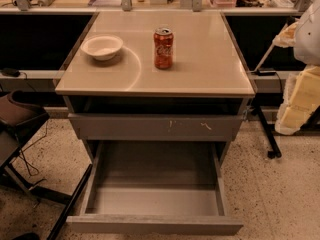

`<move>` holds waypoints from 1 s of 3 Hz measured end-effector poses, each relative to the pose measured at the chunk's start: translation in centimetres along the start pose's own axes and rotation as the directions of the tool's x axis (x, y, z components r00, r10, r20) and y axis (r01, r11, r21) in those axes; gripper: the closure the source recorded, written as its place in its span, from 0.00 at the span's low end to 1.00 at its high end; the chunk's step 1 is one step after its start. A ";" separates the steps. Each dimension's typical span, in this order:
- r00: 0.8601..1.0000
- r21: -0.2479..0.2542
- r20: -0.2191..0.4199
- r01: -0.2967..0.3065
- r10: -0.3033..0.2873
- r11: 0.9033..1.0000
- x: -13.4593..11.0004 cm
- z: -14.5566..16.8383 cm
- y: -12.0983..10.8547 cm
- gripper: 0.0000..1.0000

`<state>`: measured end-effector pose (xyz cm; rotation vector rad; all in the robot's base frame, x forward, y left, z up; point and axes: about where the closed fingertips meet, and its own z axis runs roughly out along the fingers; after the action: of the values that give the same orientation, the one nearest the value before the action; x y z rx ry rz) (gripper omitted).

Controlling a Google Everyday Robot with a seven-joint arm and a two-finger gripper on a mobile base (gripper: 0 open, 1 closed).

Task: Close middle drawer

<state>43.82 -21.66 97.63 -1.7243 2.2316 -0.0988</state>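
The middle drawer (pixel 155 225) is pulled far out toward me from the grey cabinet. Its plain flat front is at the bottom of the view, and its grey inside (pixel 155 184) is empty. Above it, the drawer front with pale scratch marks (pixel 155 127) stands slightly out under the top. My pale arm comes in at the right edge. My gripper (pixel 292 115) hangs to the right of the cabinet, higher than its top and well apart from the open drawer.
A white bowl (pixel 102 46) and a red soda can (pixel 163 48) stand on the cabinet's beige top (pixel 210 69). A dark chair (pixel 20 116) is at the left. A black stand leg (pixel 267 134) is at the right. The floor is speckled.
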 end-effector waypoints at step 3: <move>0.990 -0.013 0.094 0.108 -0.107 0.994 -1.3 4.6 6.7 0.00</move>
<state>39.22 -17.95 91.90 -1.8204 2.0800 -0.0221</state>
